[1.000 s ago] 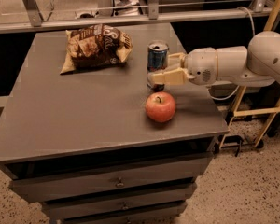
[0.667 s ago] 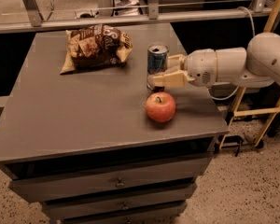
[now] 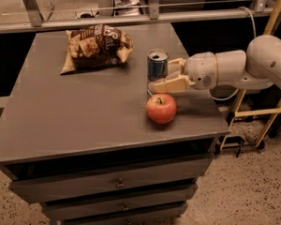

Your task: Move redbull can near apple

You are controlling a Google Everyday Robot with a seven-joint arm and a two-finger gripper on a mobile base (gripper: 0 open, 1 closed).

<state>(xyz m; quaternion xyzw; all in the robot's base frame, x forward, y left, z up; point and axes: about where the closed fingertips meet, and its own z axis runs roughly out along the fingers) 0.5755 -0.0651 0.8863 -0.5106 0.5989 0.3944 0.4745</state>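
The redbull can (image 3: 157, 65) stands upright on the grey table (image 3: 84, 111), right of the middle, its silver top showing. The red apple (image 3: 161, 108) sits on the table just in front of the can, a small gap from it. My gripper (image 3: 162, 75) reaches in from the right at can height. It is open, with one tan finger (image 3: 171, 85) passing in front of the can's lower part and the other behind the can's right side. The can's base is hidden by the near finger.
A brown snack bag (image 3: 96, 47) lies at the back left of the table. The table's right edge (image 3: 215, 107) is close to the apple and the arm. Drawers sit below the tabletop. A metal rail (image 3: 131, 18) runs behind the table.
The near finger has shifted slightly toward the apple, away from the can. The can has moved slightly toward the apple; the apple has not moved.
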